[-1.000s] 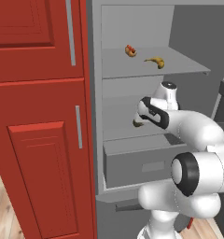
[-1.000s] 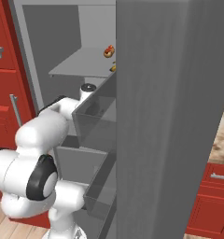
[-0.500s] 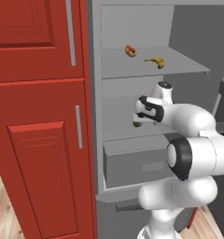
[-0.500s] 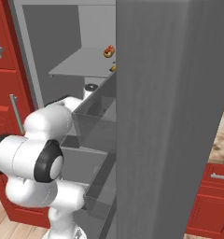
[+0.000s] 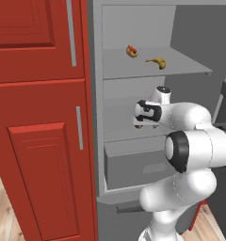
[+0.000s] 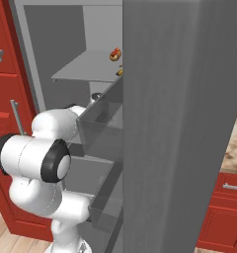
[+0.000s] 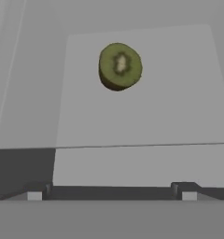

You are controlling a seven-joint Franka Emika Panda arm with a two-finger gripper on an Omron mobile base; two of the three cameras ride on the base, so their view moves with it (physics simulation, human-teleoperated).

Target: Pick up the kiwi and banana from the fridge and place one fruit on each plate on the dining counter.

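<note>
End effector [image 7: 111, 196] stood spread wide and held nothing, its two dark tips rising well apart at the bottom of the hand view, with the kiwi [image 7: 120, 66] lying beyond them and roughly between their lines. That pairing reads as a lined-up approach: the jaws were opened first so the fruit could pass between them once the hand pushed in. The kiwi sat on the middle shelf [image 7: 146, 112] of the fridge [image 5: 133, 28], cut face turned toward the camera, not yet touched. In the left base view the hand reached into the fridge at that shelf's height, the arm bent low to clear the shelf above.

On the upper shelf [image 5: 181, 68] lay the banana [image 5: 156, 62], with a red-and-tan food item [image 5: 131, 51] just to its left and farther back. Neither was within the hand's reach at this height, so the kiwi looked to be the first fruit of the two. Below, a grey drawer [image 5: 133, 162] stood under the middle shelf. Both fruits remained in the fridge, so the task seemed early.
</note>
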